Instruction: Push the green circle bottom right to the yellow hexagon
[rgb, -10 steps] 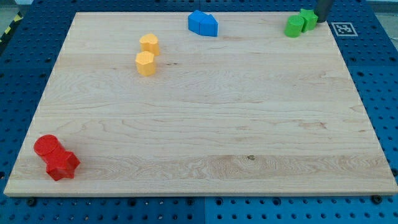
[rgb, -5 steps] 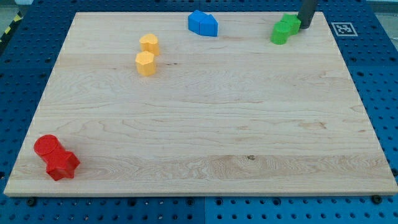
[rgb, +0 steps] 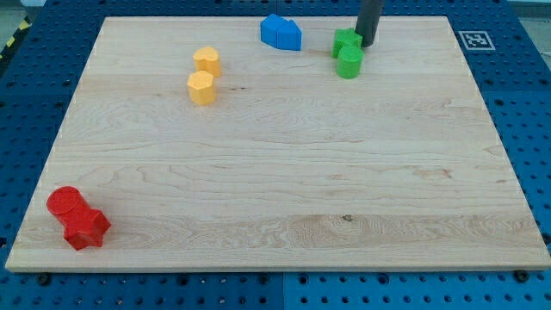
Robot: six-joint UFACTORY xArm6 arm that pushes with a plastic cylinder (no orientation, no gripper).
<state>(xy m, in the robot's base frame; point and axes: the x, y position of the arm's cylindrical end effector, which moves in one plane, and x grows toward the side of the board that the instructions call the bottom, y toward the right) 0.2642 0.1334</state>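
Observation:
The green circle (rgb: 349,62) lies near the view's top, right of centre, touching a second green block (rgb: 346,41) just above it. My tip (rgb: 366,44) stands right beside that second green block, at its right, and up and right of the circle. The yellow hexagon (rgb: 201,88) lies at the upper left, with another yellow block (rgb: 207,61) just above it. The green circle is far to the right of the yellow pair.
Two blue blocks (rgb: 281,33) sit together at the top centre, left of the green pair. Two red blocks (rgb: 77,218) sit at the bottom left corner of the wooden board (rgb: 275,198). A marker tag (rgb: 473,40) lies off the board's top right.
My tip has moved left along the top edge, pushing both green blocks left from the top right corner. The green circle now sits below the other green block.

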